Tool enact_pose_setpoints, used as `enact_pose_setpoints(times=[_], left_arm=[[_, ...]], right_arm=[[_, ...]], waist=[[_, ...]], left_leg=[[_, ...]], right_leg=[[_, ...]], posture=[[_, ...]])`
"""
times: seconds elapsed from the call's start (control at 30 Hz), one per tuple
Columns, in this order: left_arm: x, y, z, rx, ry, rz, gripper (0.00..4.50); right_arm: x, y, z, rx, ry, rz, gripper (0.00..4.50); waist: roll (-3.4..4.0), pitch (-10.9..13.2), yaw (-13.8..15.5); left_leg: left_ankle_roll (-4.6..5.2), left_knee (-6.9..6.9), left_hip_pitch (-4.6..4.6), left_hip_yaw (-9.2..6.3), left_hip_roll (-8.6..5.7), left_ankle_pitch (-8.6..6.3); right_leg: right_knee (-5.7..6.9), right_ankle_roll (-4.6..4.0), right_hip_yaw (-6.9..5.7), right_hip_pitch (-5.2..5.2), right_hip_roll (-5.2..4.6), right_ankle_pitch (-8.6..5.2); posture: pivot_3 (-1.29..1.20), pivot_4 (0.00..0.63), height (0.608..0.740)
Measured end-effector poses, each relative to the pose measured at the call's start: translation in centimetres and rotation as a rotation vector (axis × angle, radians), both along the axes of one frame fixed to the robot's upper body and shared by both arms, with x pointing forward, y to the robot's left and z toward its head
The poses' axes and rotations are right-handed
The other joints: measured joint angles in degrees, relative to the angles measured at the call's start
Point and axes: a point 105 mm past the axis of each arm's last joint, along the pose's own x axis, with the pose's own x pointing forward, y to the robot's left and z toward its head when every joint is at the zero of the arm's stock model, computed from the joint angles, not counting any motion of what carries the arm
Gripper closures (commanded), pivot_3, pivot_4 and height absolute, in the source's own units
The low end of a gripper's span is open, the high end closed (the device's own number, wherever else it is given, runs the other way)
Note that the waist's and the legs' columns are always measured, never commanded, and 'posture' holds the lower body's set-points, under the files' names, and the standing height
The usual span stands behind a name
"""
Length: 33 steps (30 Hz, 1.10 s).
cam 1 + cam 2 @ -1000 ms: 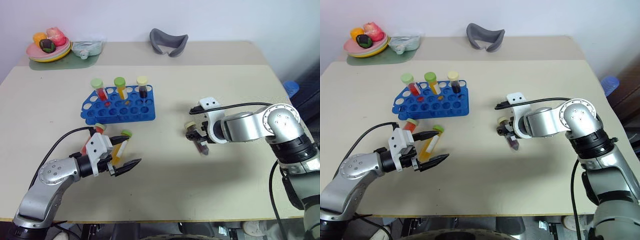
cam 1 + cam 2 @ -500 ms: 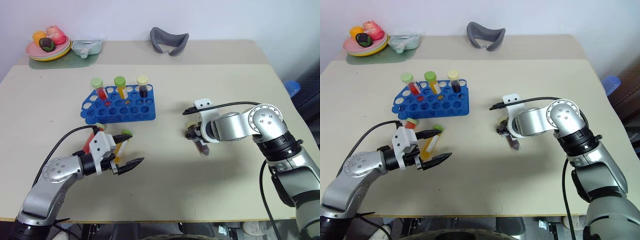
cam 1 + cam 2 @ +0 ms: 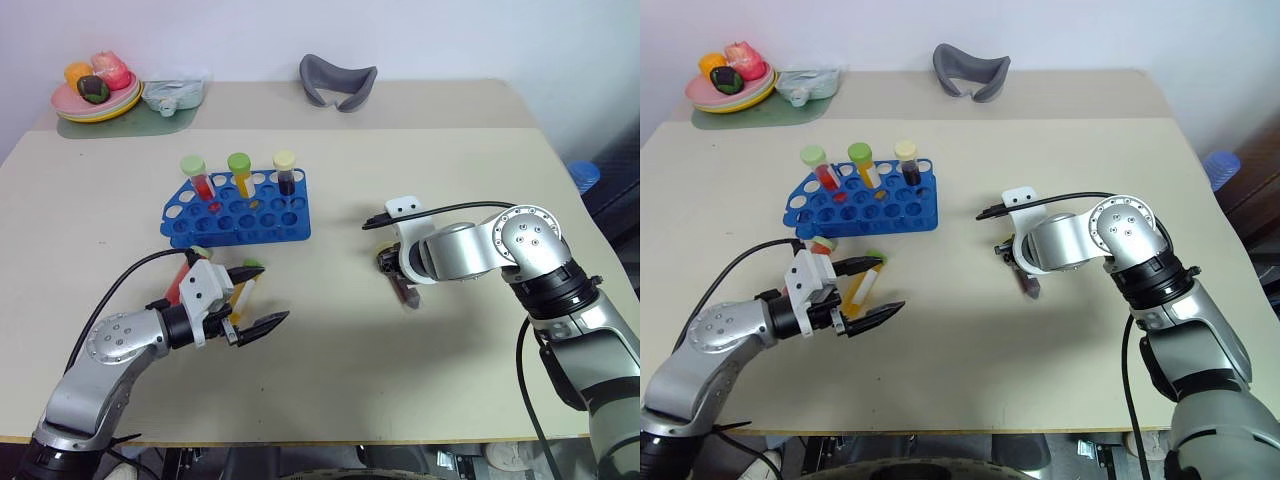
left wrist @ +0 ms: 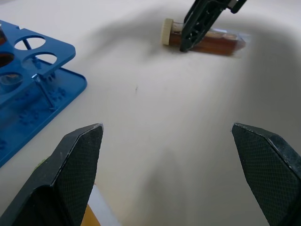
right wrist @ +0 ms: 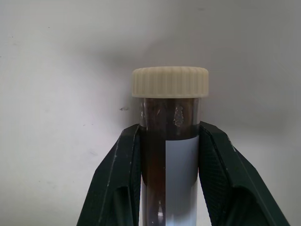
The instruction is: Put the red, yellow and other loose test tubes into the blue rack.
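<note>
Head camera, what I log: blue rack [image 3: 237, 210] on the beige table [image 3: 330, 350], left of centre, with three capped tubes standing in its back row. Just in front of the rack lie two loose tubes, the red tube [image 3: 181, 281] and the yellow-orange tube [image 3: 241, 289], side by side. My left gripper [image 3: 258, 299] hovers over them with its fingers spread wide, holding nothing. My right gripper [image 3: 1020, 266] is down at the table right of the rack, pinched on the dark-brown tube [image 3: 1026, 285], which lies on the surface. At the far edge: a grey curved tray [image 3: 338, 82] and a plate of toy food [image 3: 97, 92].

Left wrist camera: both black fingers [image 4: 70, 174] far apart, bare table between them; a corner of the blue rack to one side; beyond, the brown tube lying flat with the other arm's fingers on it.

Right wrist camera: the two fingers [image 5: 117, 183] clamp the brown tube's body just below its pale-yellow cap [image 5: 170, 82], white label [image 5: 181, 174] facing me.
</note>
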Motion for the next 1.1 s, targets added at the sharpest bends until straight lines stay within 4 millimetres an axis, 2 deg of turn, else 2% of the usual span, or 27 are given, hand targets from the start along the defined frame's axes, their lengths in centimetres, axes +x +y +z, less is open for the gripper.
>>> enact_pose_setpoints(times=[0.07, 0.17, 0.33, 0.4, 0.47, 0.67, 0.77, 0.97, 1.1], left_arm=[[0.2, 0.0, 0.1, -0.003, -0.002, 0.008, 0.00], [0.4, 0.1, 0.2, -0.041, 0.007, 0.040, 0.00], [0.7, 3.2, 0.3, -0.096, 0.017, 0.196, 0.00], [0.6, 4.4, -0.2, -0.095, 0.034, 0.245, 0.00], [0.6, 5.5, -0.7, -0.098, 0.046, 0.290, 0.00], [1.5, 8.1, -0.2, -0.171, -0.018, 0.446, 0.00], [1.7, 9.1, 0.2, -0.197, -0.056, 0.511, 0.00], [2.4, 9.8, 0.6, -0.247, -0.133, 0.618, 0.00], [2.8, 9.7, 0.9, -0.248, -0.177, 0.638, 0.00]], right_arm=[[-0.1, 0.5, 0.5, 0.009, -0.020, 0.028, 2.94], [-0.2, 2.3, 2.5, 0.069, -0.123, 0.124, 2.94], [-1.1, 5.7, 8.2, 0.172, -0.525, 0.415, 2.94], [-1.6, 6.6, 10.0, 0.191, -0.670, 0.527, 2.94], [-1.2, 8.0, 10.9, 0.248, -0.792, 0.610, 2.94], [0.9, 13.4, 10.5, 0.477, -0.960, 0.688, 2.94], [1.7, 15.4, 9.7, 0.493, -1.014, 0.705, 2.94], [3.4, 17.1, 7.1, 0.479, -1.084, 0.642, 2.94], [4.0, 17.6, 6.4, 0.484, -1.115, 0.613, 2.94]], waist=[[0.03, 0.0, -0.1], [0.04, 0.0, -0.1], [0.06, 0.0, 0.1], [0.05, 0.0, 0.1], [-0.01, 0.0, -0.1], [-0.01, 0.0, -0.5], [-0.01, 0.0, -0.6], [-0.01, 0.0, -0.7], [-0.01, 0.0, -1.4]], left_leg=[[0.00, 0.00, -0.01, 0.00, 0.00, 0.00], [0.00, -0.02, -0.03, -0.03, 0.01, 0.00], [0.00, -0.02, -0.06, -0.06, 0.00, 0.00], [0.00, 0.00, -0.06, -0.06, 0.00, 0.00], [0.00, 0.00, 0.02, -0.04, 0.00, 0.00], [-0.06, 0.01, 0.03, -0.03, 0.01, 0.03], [-0.09, 0.01, 0.02, -0.03, 0.00, 0.05], [-0.22, 0.01, 0.03, -0.04, 0.00, 0.13], [-0.29, 0.00, 0.08, -0.04, 0.00, 0.16]], right_leg=[[0.01, 0.00, 0.01, -0.03, 0.00, 0.00], [0.03, 0.00, -0.02, -0.07, 0.02, 0.00], [0.00, 0.00, -0.06, -0.12, 0.01, 0.00], [-0.02, 0.00, -0.06, -0.08, 0.00, 0.00], [-0.01, 0.00, -0.06, -0.02, 0.01, 0.00], [0.10, -0.02, -0.05, -0.05, 0.00, 0.02], [0.10, -0.02, -0.06, -0.05, -0.02, 0.02], [0.19, -0.01, -0.07, -0.06, -0.03, 0.03], [0.29, -0.01, -0.06, -0.06, -0.03, 0.03]], posture=[[0.00, 0.150, 0.740], [0.00, 0.150, 0.740], [0.00, 0.150, 0.740], [0.00, 0.150, 0.740], [0.00, 0.150, 0.740], [0.00, 0.150, 0.740], [0.00, 0.150, 0.740], [0.00, 0.150, 0.740], [0.00, 0.150, 0.740]])
